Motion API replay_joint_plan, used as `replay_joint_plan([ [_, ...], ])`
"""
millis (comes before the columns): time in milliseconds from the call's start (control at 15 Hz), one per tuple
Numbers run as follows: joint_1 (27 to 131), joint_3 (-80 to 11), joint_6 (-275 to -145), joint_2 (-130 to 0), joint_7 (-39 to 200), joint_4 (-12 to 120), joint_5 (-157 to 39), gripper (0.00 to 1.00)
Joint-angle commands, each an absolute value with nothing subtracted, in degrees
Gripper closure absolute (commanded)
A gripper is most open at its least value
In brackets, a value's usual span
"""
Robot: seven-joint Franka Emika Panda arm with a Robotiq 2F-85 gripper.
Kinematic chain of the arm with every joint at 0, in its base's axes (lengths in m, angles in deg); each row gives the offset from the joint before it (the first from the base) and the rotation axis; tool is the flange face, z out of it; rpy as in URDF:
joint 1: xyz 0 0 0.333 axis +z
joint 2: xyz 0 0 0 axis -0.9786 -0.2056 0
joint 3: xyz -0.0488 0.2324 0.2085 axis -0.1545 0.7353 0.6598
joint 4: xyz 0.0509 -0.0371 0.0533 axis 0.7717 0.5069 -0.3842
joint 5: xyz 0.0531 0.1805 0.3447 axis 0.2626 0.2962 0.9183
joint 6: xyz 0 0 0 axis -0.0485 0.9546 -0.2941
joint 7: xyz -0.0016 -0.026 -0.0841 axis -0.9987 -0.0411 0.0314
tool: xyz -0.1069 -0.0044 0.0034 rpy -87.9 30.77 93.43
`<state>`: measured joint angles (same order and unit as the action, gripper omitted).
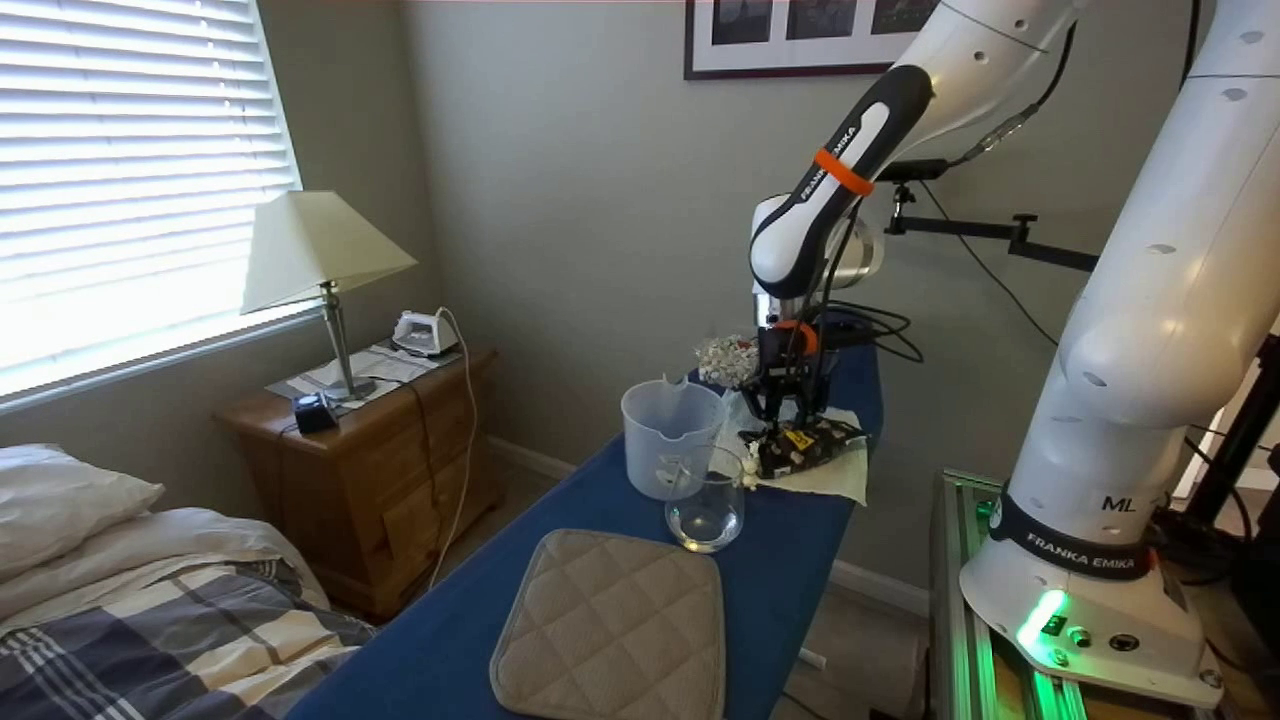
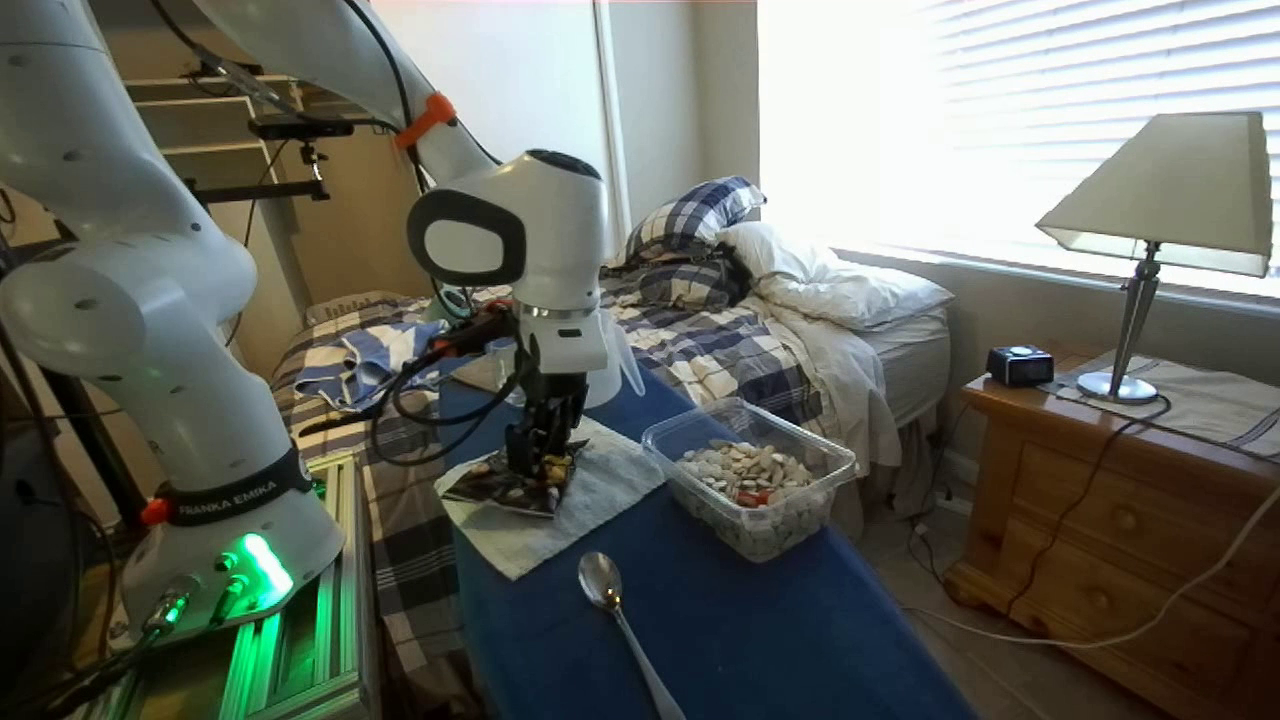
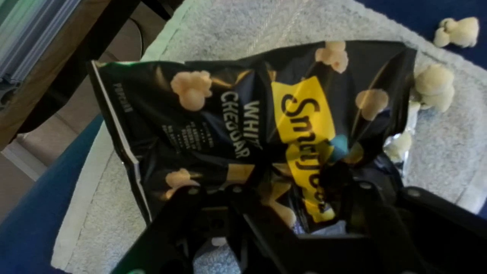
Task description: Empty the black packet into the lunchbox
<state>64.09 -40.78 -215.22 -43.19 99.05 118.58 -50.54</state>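
Black packet [image 3: 236, 125]: recommend a firm pinch well into the film, then a slow lift with the apparent open end kept high until over the lunchbox [image 2: 810, 498], lest contents spill. End effector [image 3: 300, 173]: fingers apart, bunched film between them; whether they grip it cannot be told. Packet lies creased on the towel [image 3: 236, 26], near the lunchbox, silver lining showing beside loose popcorn pieces [image 3: 435, 87].
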Motion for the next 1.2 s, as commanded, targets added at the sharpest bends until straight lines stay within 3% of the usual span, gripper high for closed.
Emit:
replay_joint_plan([
  [0,64.5,-40.7,-215.8,-42.0,98.4,119.8,-51.8,0.9],
  [67,64.7,-40.6,-215.1,-42.4,98.3,118.6,-51.7,0.98],
  [133,64.8,-40.3,-214.7,-41.7,98.5,118.6,-51.7,0.98],
  [200,64.9,-40.1,-214.5,-41.0,98.7,118.8,-51.9,0.94],
  [1133,65.6,-37.7,-211.5,-26.2,93.2,119.0,-52.3,0.95],
])
